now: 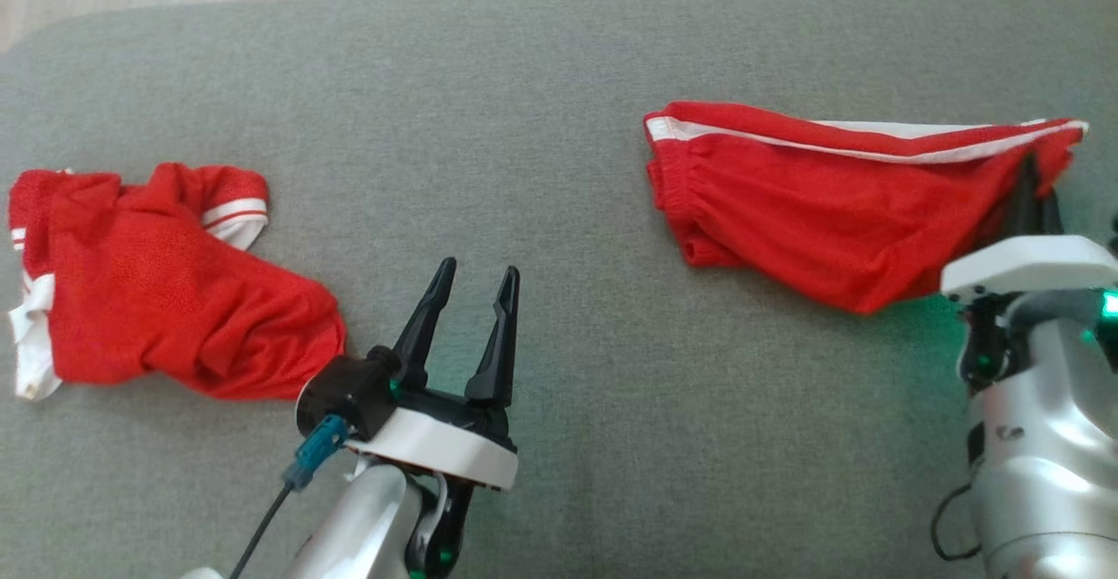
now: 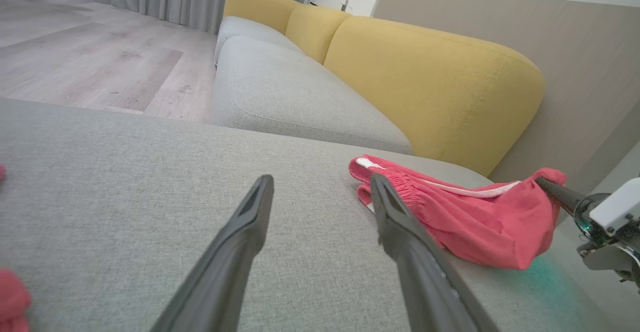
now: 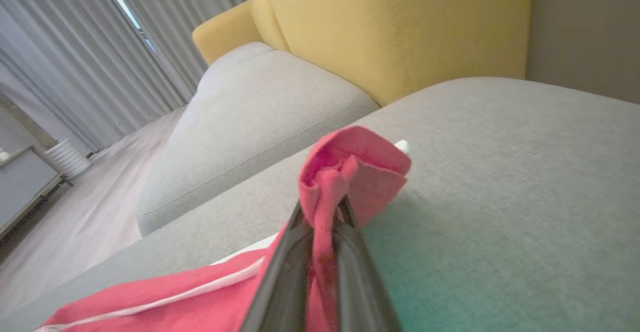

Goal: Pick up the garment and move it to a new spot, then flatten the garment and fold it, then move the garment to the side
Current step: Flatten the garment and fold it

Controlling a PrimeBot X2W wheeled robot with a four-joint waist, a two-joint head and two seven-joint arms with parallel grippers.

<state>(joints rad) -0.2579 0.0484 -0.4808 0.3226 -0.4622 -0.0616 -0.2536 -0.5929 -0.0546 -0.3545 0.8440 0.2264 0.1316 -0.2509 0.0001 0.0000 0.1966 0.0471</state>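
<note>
Grey sofa cushion (image 1: 559, 64), right tool (image 3: 324, 211) clamped on red shorts (image 1: 786, 203), left tool (image 1: 480, 278) spread wide, empty, near red shirt (image 1: 157, 299).

Red mesh shorts (image 1: 786, 212) with a white side stripe and gathered waistband. Stretched lengthwise across the right half of the grey fabric cushion (image 1: 541, 81), nearer its far edge. Right end raised, pinched between the fingers of the right pincer (image 1: 1035, 179); waistband end resting on the cushion.

The right claw (image 3: 322, 207) has its tips buried in bunched fabric of the red shorts (image 3: 200, 312).
</note>
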